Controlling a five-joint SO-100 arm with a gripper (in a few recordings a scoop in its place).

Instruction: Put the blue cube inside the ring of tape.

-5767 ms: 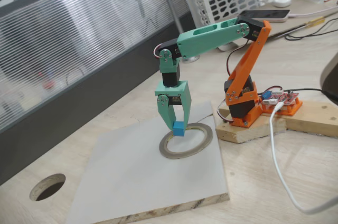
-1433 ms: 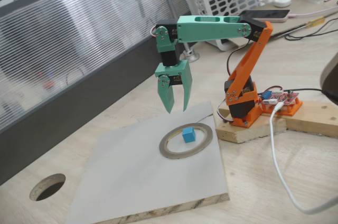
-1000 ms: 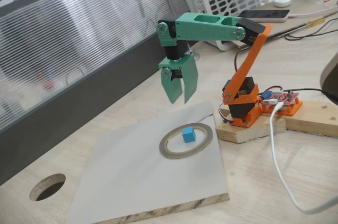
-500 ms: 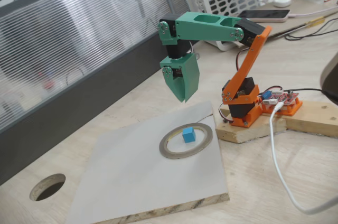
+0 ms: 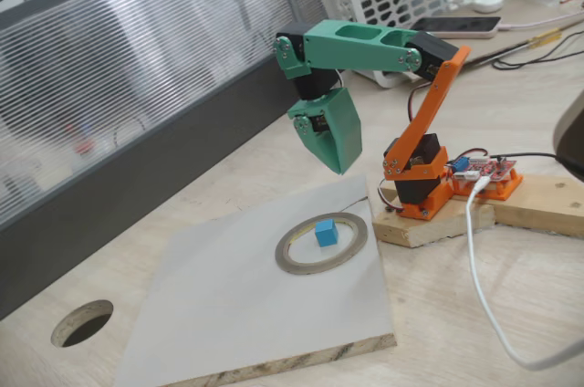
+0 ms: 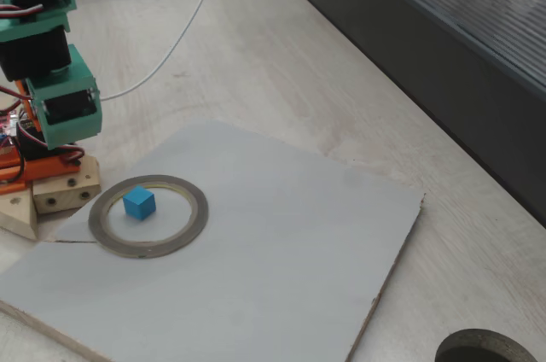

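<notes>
Cube down inside tape ring, gripper raised clear above it.

The blue cube sat flat on the grey board inside the ring of tape, toward the ring's arm-base side and not touching the rim as far as both fixed views showed. The gripper hung well above the ring, up and toward the orange arm base, empty, fingers drawn together into one green wedge with no gap seen. Cube lay below and slightly left of the fingertips in a fixed view; a cube has no long axis to line up. Round hole in the wooden tabletop sat far off the ring, unrelated. Judged: placement done, only retreat toward the base left.
</notes>
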